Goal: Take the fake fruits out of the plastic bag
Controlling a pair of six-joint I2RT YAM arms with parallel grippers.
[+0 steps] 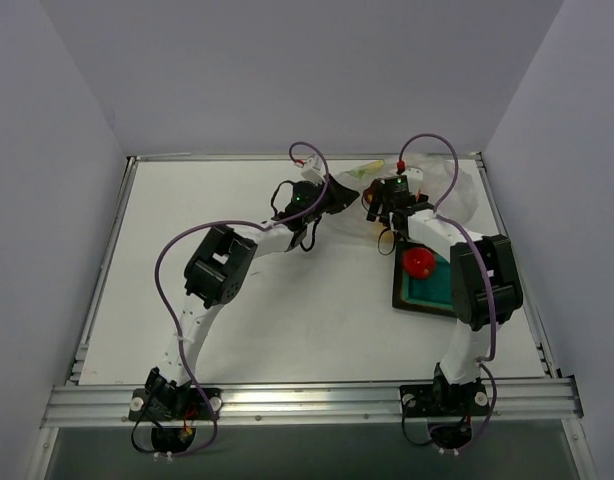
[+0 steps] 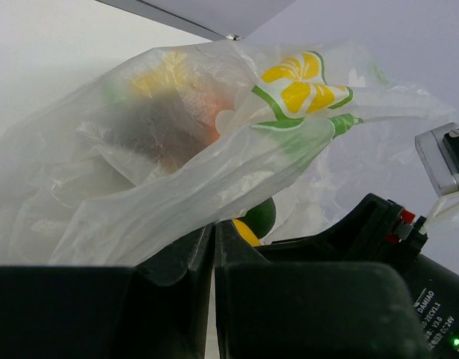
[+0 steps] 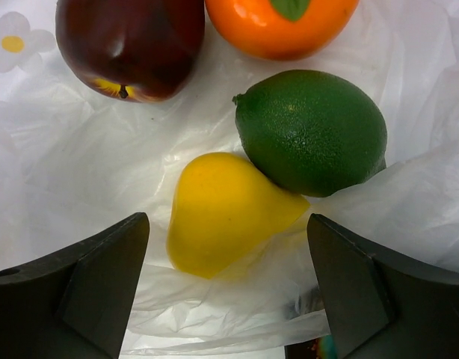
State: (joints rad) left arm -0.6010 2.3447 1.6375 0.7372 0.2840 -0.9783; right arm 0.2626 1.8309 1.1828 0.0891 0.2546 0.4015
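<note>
The plastic bag lies at the back right of the table. My left gripper is shut on the bag's film at its left edge and holds it lifted. My right gripper is open at the bag's mouth. Its fingers stand either side of a yellow fruit lying on the film. A green lime touches the yellow one. A dark red apple and an orange fruit lie beyond. A red fruit sits in the tray.
A dark square tray with a teal inside stands just in front of the bag, under the right arm; its corner shows in the right wrist view. White walls close the table at the back and sides.
</note>
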